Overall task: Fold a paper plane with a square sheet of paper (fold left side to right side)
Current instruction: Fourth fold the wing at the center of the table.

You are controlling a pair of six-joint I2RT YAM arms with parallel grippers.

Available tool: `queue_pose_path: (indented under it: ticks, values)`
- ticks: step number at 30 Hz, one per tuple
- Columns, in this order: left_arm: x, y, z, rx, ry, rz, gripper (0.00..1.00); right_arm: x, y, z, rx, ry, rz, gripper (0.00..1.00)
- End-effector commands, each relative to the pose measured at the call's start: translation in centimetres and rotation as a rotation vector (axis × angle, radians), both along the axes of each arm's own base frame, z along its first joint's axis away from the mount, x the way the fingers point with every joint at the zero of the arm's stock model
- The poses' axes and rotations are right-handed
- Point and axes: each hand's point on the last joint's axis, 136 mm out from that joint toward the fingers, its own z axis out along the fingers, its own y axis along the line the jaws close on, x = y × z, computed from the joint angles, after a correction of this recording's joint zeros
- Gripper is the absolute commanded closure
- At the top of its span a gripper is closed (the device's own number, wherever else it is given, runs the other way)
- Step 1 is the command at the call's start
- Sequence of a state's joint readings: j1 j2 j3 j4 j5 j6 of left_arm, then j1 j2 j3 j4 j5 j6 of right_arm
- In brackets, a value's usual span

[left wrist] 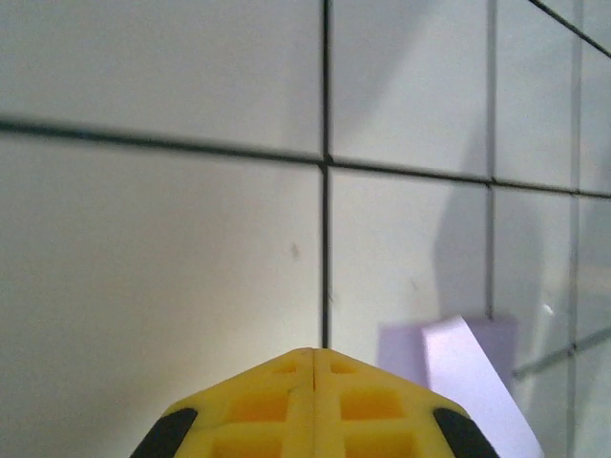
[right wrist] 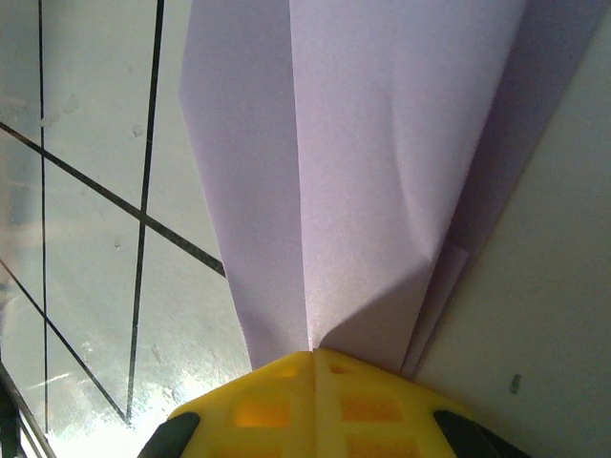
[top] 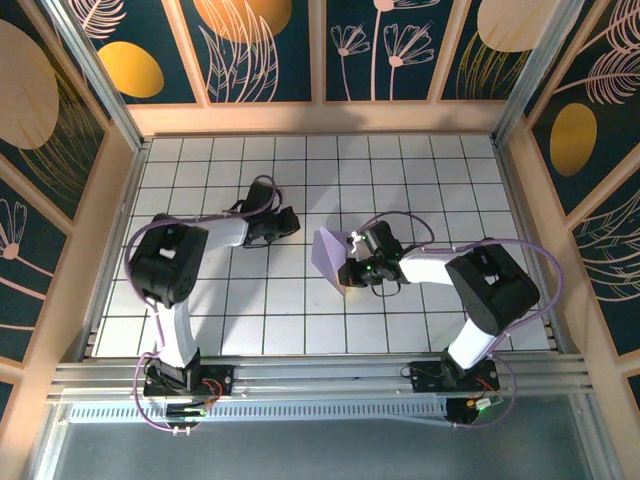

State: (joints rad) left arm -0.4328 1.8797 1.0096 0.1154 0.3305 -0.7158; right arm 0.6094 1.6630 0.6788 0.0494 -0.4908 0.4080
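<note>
Near the middle of the tiled surface [top: 250, 310], the right hand [right wrist: 313, 358] pinches the folded lavender paper [right wrist: 382, 172] by one end, its creased layers spreading away from the pads, while the left hand [left wrist: 313, 355], pressed together on nothing, sits near the paper's left side without touching it.

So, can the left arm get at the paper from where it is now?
Probably yes. Bare tiles lie between the left tool and the paper, and the paper's left edge is free. The right tool is shut on its right side, so approach from the left.
</note>
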Motion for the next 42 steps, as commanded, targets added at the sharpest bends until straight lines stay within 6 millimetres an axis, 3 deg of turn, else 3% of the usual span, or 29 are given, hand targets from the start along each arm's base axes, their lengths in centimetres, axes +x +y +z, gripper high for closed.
queue_pose_path:
  ticks: [1,6,9,12,20,25,34,42]
  values:
    - [-2.4,-2.8,2.6,-0.12,-0.056,-0.08,0.96,-5.7,-5.3,-5.2,-0.251,0.228,-0.001,1.0]
    - [-4.4,-7.4,2.6,-0.19,-0.036,-0.191,0.96,-5.7,-5.6,-5.7,-0.268,0.236,-0.007,1.0]
    - [-3.7,-9.3,2.3,-0.212,-0.034,-0.213,0.96,-5.7,-5.8,-5.9,-0.279,0.237,-0.011,1.0]
    - [-2.7,-9.9,1.5,-0.201,-0.037,-0.209,0.96,-5.7,-5.9,-5.9,-0.285,0.237,-0.013,1.0]
    - [-0.4,-8.8,-2.3,-0.046,-0.03,-0.168,0.97,-6.0,-6.1,-6.1,-0.294,0.246,-0.012,1.0]
    - [0.1,-7.7,-3.6,-0.025,-0.023,-0.131,0.97,-6.1,-6.3,-6.1,-0.298,0.25,-0.012,1.0]
    - [1.7,-6.0,-4.5,-0.02,-0.025,-0.09,0.97,-6.5,-6.4,-6.2,-0.305,0.263,-0.003,1.0]
    - [3.6,-4.7,-3.1,0.029,-0.059,-0.076,0.96,-6.6,-6.0,-6.1,-0.287,0.265,0.005,1.0]
